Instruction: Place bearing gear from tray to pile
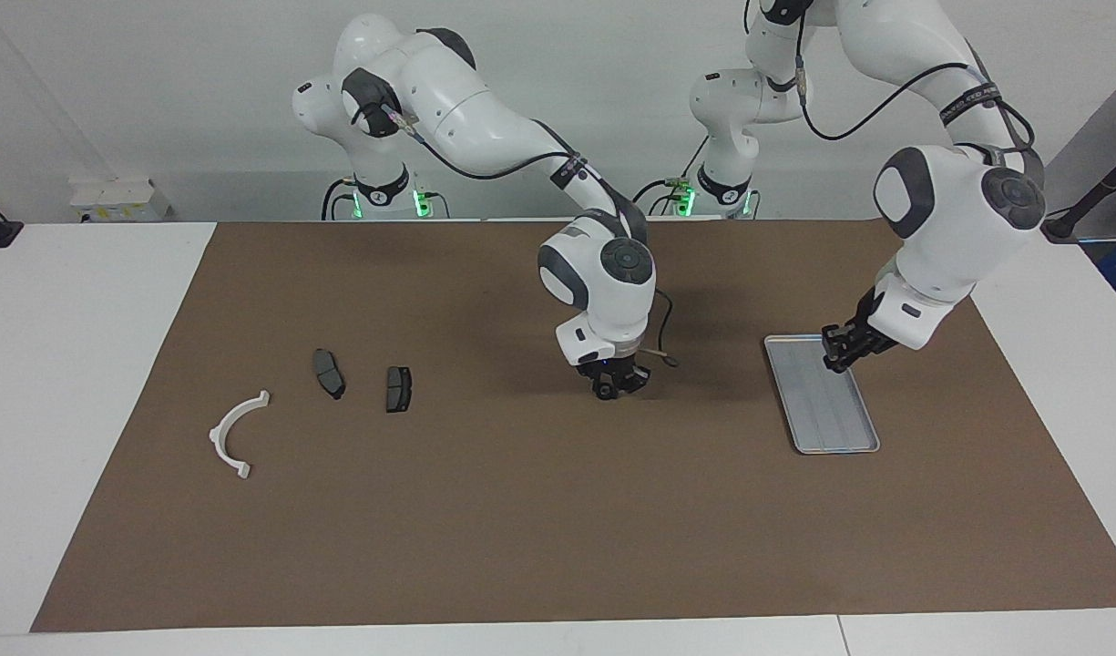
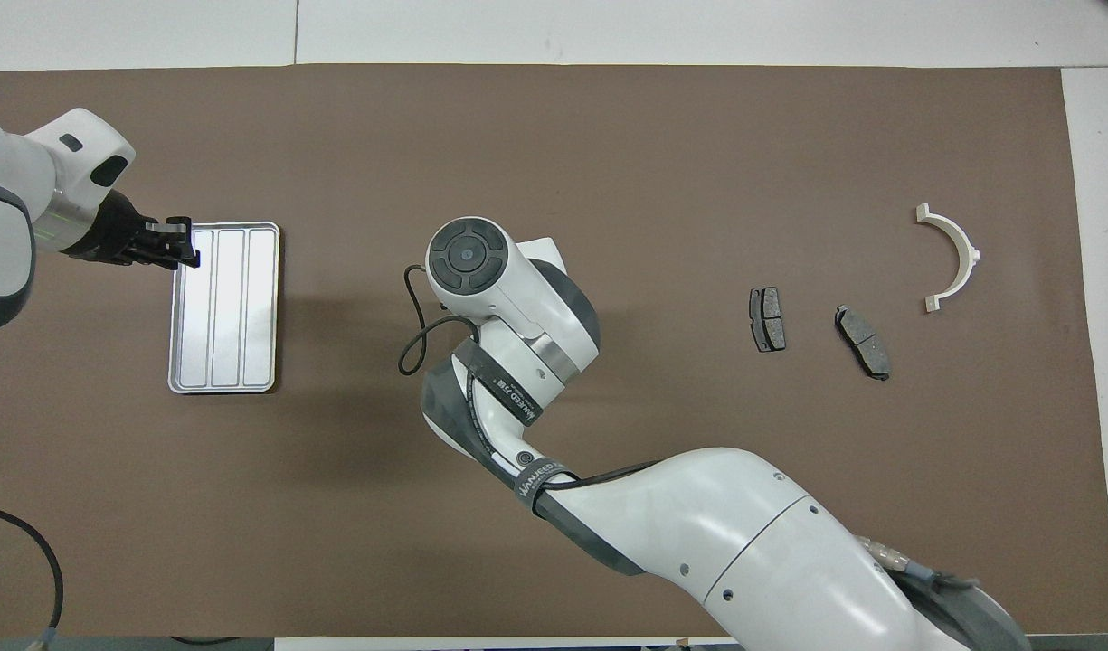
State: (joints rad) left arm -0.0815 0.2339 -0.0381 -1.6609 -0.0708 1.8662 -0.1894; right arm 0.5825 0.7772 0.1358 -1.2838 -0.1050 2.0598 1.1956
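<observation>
Left gripper [image 1: 835,357] over ridged metal tray [image 1: 835,424] at its 12 o'clock rim, right gripper [image 1: 618,386] low mid-mat; can't tell either's fingers.

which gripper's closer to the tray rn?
Left. The left gripper is over the tray end farthest from the robots; the right gripper is mid-table, well clear of it.
</observation>
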